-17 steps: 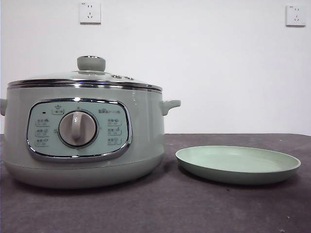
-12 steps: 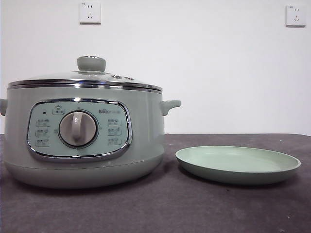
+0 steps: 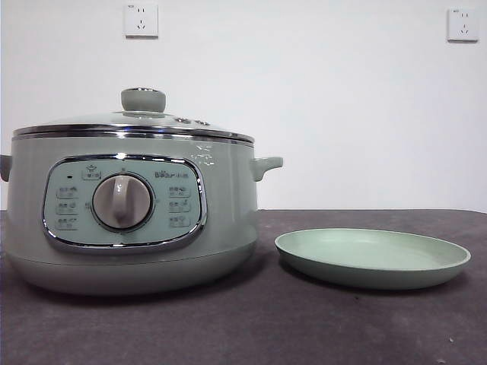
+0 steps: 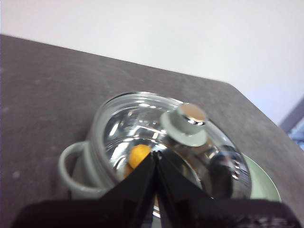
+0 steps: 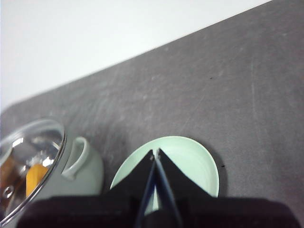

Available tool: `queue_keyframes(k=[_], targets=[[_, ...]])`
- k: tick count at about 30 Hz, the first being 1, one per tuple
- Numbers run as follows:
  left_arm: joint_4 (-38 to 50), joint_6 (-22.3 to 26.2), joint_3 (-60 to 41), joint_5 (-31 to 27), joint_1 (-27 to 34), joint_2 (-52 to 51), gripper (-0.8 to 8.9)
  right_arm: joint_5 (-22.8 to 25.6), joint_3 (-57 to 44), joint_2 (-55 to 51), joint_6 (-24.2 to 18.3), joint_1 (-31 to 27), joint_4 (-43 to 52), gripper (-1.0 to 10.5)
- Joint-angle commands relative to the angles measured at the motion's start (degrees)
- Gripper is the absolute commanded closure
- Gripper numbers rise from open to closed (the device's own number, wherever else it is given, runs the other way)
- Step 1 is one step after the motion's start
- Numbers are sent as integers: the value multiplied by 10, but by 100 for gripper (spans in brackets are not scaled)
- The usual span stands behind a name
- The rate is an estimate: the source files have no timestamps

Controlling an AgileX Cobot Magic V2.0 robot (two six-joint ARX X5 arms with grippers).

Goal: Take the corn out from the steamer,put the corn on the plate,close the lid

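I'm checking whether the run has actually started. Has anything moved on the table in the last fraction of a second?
Nothing visibly changed. In the front view the lid still sits closed on the steamer, the plate lies bare beside it, and no arm has come into view.

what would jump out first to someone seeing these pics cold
The big sage-green steamer fills the left of the front view, its glass lid on. Through the glass, the left wrist view shows the yellow-orange corn inside. An empty pale green plate sits beside the pot on the dark table.
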Motion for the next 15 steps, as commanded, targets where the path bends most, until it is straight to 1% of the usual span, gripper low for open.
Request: queue_keyframes(k=[1,3,6,7,10,12,13,14,15], targets=[[-24,61,52,27,2,53,821,-25,59,56,-68,0,-38,949],[-42,77,84,47,2,86,821,-50,93,90,-92,0,-67,949],[-83,102,136,83,2,138,818,-110,144,147,-131,0,-116,949],[-102,113,156,97,2,159,818,-137,161,167,-145,0,-136,948],[-144,138,196,122,1,204,817,-197,190,209,-177,0,-171,945],[-163,150,217,132,1,230,811,-223,199,230,-193,0,-182,919],[-167,150,226,130,1,243,780,-228,200,240,-198,0,-182,843],[-168,150,231,130,1,251,710,-227,200,245,-198,0,-181,765],[-167,150,234,130,1,259,593,-223,200,251,-197,0,-181,668]])
